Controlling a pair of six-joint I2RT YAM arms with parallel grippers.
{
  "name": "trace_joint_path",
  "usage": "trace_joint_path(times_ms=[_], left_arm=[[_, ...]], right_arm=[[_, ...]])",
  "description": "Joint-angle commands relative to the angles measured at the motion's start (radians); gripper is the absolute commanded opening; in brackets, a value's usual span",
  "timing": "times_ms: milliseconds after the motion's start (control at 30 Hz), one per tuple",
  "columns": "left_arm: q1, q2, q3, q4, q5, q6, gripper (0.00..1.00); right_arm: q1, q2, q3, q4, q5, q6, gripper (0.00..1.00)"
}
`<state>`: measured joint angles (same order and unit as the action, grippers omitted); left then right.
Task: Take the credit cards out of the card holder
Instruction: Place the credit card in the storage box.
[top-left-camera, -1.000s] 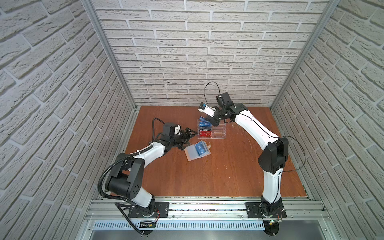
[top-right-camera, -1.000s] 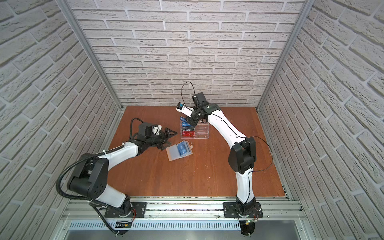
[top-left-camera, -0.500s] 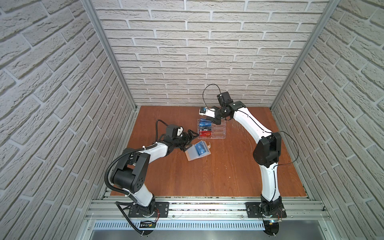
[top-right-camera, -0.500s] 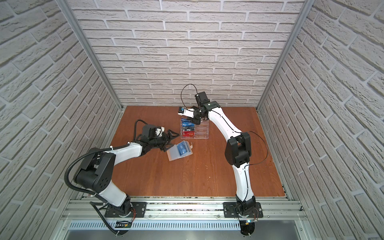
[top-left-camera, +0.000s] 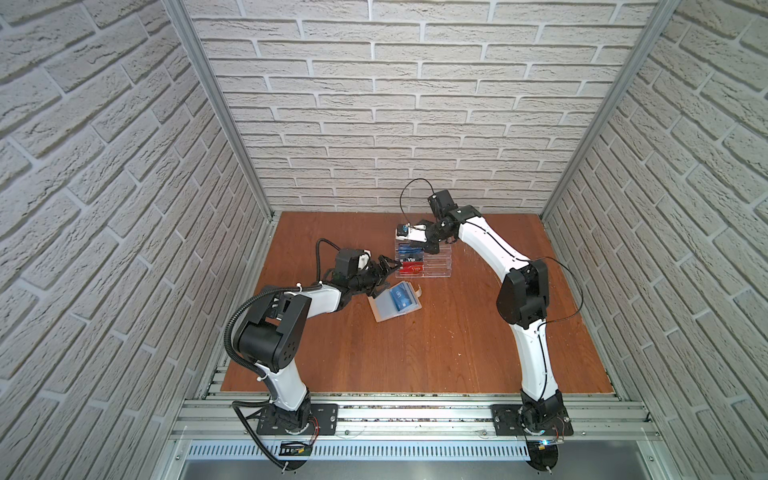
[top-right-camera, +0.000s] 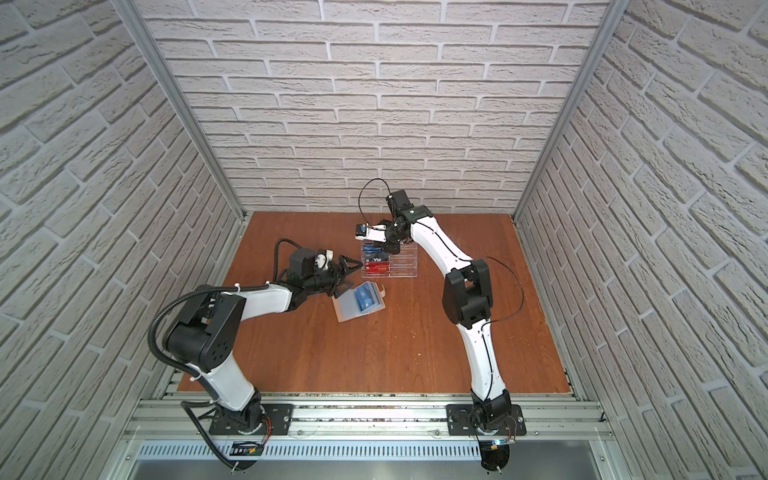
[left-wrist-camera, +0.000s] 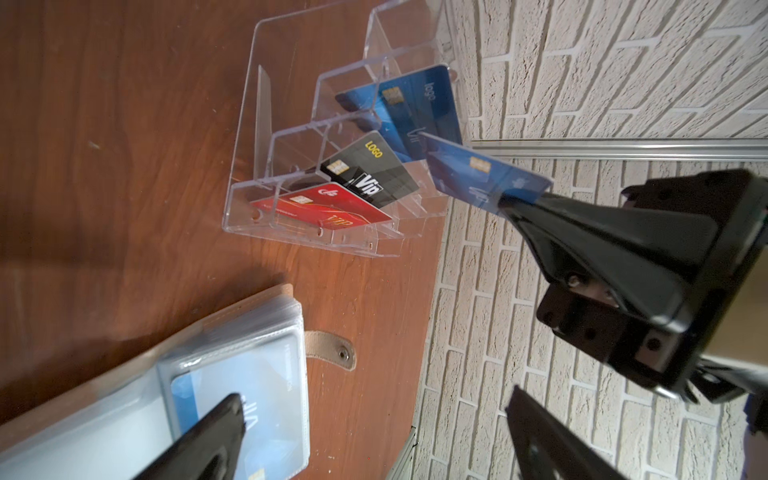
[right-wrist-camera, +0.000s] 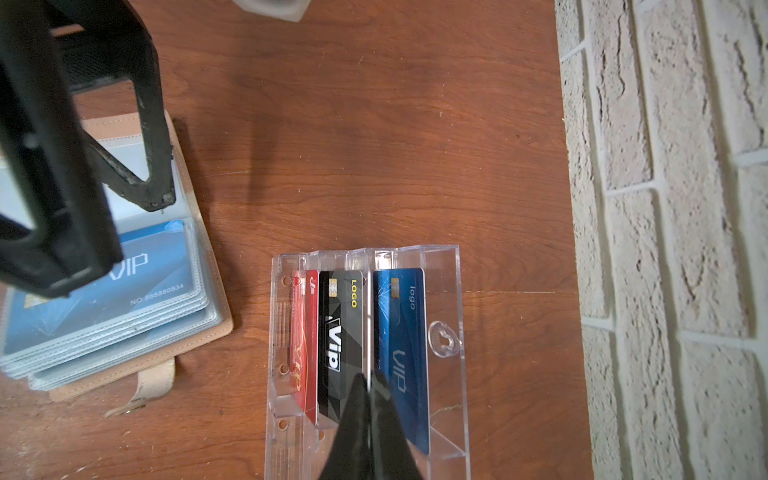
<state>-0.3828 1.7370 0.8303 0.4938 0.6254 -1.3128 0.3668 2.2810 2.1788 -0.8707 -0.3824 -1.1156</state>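
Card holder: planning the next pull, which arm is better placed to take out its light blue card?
Probably left: the left hand hovers open at the card holder; the right hand is shut on a blue card.

Robot lab test cell: faux-brick panels (top-left-camera: 374, 104), aluminium rails (top-left-camera: 415, 415), wooden tabletop (top-left-camera: 436, 340).

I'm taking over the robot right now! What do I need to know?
Right gripper: shut on a blue credit card, held above the clear acrylic rack.
Left gripper: open, empty, beside the card holder.
Things: the card holder lies open on the table, with a light blue VIP card in its top sleeve. The rack holds one dark blue card, a black VIP card and a red VIP card.
Done: one blue card racked, another pulled out.
Left: set down the held card, then pull out the light blue one. Deeper sleeves can't be checked.
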Motion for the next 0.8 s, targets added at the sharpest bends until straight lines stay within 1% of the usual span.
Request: trace_joint_path(times_ms=[0, 267, 400, 767], left_arm=[[-0.007, 0.018, 0.026, 0.071, 0.007, 0.001, 0.98], [-0.007, 0.030, 0.028, 0.054, 0.006, 0.016, 0.98], [-0.007, 0.042, 0.032, 0.051, 0.007, 0.014, 0.98], [-0.001, 0.057, 0.032, 0.049, 0.005, 0.008, 0.98]], right_arm=[[-0.002, 0.009, 0.030, 0.024, 0.009, -0.018, 0.05], [-0.002, 0.019, 0.033, 0.069, 0.020, -0.027, 0.05], [-0.003, 0.042, 0.059, 0.058, 0.027, -0.034, 0.05], [-0.002, 0.059, 0.062, 0.062, 0.030, -0.041, 0.05]])
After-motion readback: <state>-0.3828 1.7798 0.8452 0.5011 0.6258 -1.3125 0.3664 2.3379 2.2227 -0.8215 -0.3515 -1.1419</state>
